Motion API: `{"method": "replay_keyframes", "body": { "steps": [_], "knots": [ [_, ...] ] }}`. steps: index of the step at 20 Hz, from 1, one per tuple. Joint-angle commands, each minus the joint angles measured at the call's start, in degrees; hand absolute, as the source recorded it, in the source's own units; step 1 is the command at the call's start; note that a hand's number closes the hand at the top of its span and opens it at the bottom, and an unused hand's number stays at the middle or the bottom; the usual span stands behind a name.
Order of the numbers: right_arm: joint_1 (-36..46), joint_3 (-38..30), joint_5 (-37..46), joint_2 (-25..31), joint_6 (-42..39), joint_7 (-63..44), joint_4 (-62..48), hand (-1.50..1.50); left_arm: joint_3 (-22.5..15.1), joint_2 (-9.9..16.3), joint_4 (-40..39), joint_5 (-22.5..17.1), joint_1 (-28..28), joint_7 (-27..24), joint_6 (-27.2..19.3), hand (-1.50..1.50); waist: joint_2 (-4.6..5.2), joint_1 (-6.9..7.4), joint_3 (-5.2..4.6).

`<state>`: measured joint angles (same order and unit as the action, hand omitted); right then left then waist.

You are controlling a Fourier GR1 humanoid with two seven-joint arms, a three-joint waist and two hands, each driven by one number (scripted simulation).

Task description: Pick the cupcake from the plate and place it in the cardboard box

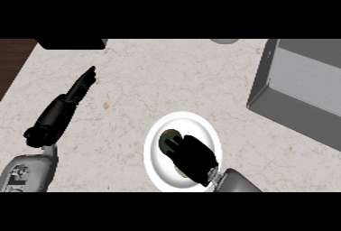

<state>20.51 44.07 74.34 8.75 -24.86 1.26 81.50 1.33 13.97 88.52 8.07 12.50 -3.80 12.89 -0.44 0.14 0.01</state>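
A white plate (200, 124) lies on the counter at the lower middle. On its upper left part sits the dark cupcake (170, 135), only its far edge showing. My right hand (194, 157) comes in from the lower right and hangs over the plate, covering most of the cupcake and reaching to its near side. The grey box (301, 85) stands at the right edge, well apart from the plate. My left hand (65, 107) rests at the left, open, fingers straight and pointing toward the far side, holding nothing.
A black object (71, 43) sits at the counter's far left edge. A small grey round thing (225, 40) shows at the far middle. Dark wood (12, 63) borders the marble counter (146, 85) on the left.
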Motion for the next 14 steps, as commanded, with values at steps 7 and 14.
{"method": "replay_keyframes", "body": {
  "steps": [7,14],
  "knots": [
    [-3.0,-10.3,-4.5,4.8,14.9,12.9,-4.4,1.50,0.8,-0.6,0.5,-0.1,-0.3,0.1,0.8,0.00,0.59,-0.21,0.03],
    [-0.3,-24.1,-15.4,8.7,16.7,25.6,-8.9,1.50,2.6,1.0,-2.0,-0.7,0.4,-1.6,2.7,0.00,0.57,-0.17,0.01]
  ]
}}
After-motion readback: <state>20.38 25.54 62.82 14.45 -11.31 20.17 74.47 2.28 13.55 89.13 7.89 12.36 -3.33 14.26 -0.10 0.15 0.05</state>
